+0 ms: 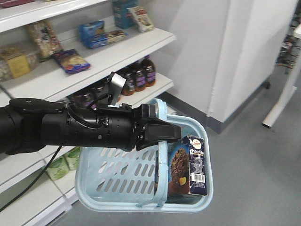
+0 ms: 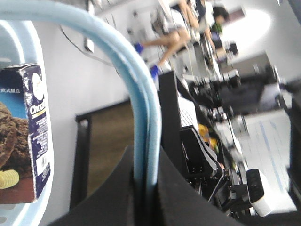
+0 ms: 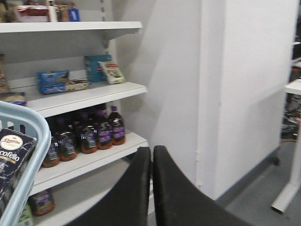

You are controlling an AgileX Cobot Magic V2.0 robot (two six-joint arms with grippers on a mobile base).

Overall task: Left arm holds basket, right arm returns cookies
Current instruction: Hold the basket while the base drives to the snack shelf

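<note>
My left gripper (image 1: pixel 162 133) is shut on the hoop handle (image 2: pixel 141 117) of the light blue basket (image 1: pixel 117 176) and holds it hanging in the air in front of the shelves. In the left wrist view the jaws (image 2: pixel 146 188) pinch the handle between them. The cookies box (image 1: pixel 189 165) stands upright inside the basket at its right end; it also shows in the left wrist view (image 2: pixel 23 132) and the right wrist view (image 3: pixel 14 160). My right gripper (image 3: pixel 152 153) is shut and empty, to the right of the basket rim (image 3: pixel 28 117), facing the shelves.
White shelves (image 1: pixel 94 61) carry snack packs (image 1: pixel 99 34) above and dark bottles (image 3: pixel 94 132) below. A white partition wall (image 1: pixel 244 56) stands at the right, with a white table leg (image 1: pixel 282 94) beyond it. Grey floor lies below.
</note>
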